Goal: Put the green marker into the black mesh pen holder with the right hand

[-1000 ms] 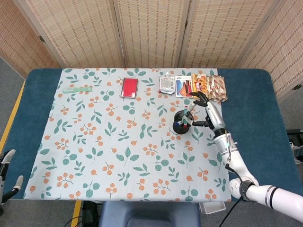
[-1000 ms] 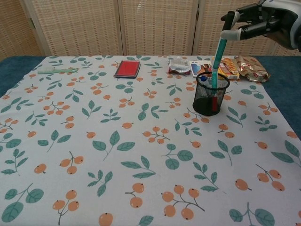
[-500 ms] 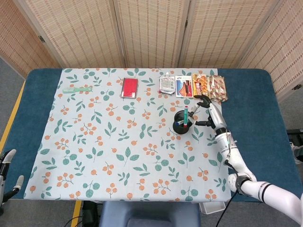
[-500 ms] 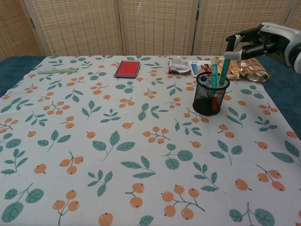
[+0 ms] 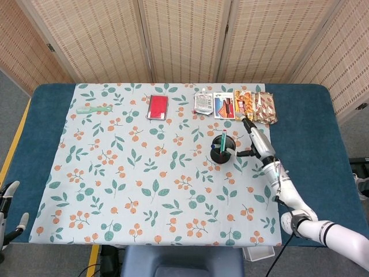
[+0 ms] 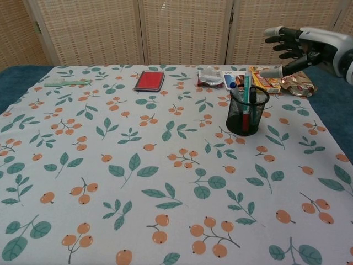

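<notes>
The green marker (image 6: pixel 246 88) stands upright inside the black mesh pen holder (image 6: pixel 247 118), beside a red pen and a blue-capped one. In the head view, the marker (image 5: pixel 223 139) pokes out of the holder (image 5: pixel 222 152) right of the table's middle. My right hand (image 6: pixel 295 47) hovers above and to the right of the holder, fingers spread, holding nothing and clear of the marker. That hand (image 5: pixel 252 137) sits just right of the holder in the head view. My left hand (image 5: pixel 8 210) hangs off the table's near left corner, empty with fingers apart.
A red notebook (image 6: pixel 149 80), a silver packet (image 6: pixel 211 76) and snack packs (image 6: pixel 267 80) line the far edge behind the holder. A green comb (image 6: pixel 67 83) lies at the far left. The floral cloth (image 6: pixel 138 182) covers the table.
The right hand lowered the green marker into the holder, let go of it, and drew away to the right with fingers spread. The marker now stands upright in the holder.
</notes>
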